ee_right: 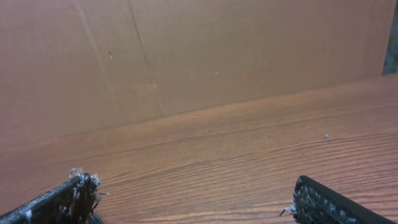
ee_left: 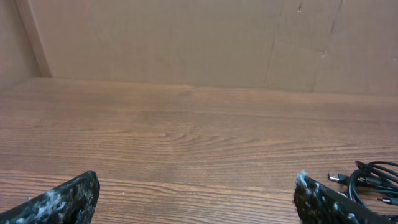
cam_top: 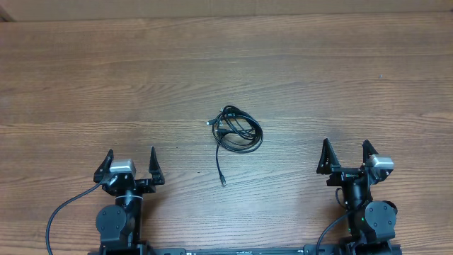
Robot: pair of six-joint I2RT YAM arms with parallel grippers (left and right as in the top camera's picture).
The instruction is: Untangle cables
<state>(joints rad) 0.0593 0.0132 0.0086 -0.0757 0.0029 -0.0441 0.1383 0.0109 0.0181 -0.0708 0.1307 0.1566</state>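
Observation:
The cables (cam_top: 237, 129) lie as a small black coiled bundle near the middle of the wooden table, with one loose end trailing toward the front to a plug (cam_top: 222, 181). In the left wrist view part of the cables (ee_left: 373, 177) shows at the right edge, beyond the right fingertip. My left gripper (cam_top: 131, 157) rests open at the front left, well to the left of the bundle, with nothing between its fingers. At the front right, my right gripper (cam_top: 347, 150) is open and empty too. The right wrist view shows bare wood and the cardboard wall.
A brown cardboard wall (ee_left: 199, 37) stands along the table's far edge. The table (cam_top: 85, 78) is wood-grain brown. Both arm bases sit at the front edge, with a thick black wire (cam_top: 60, 212) looping beside the left one.

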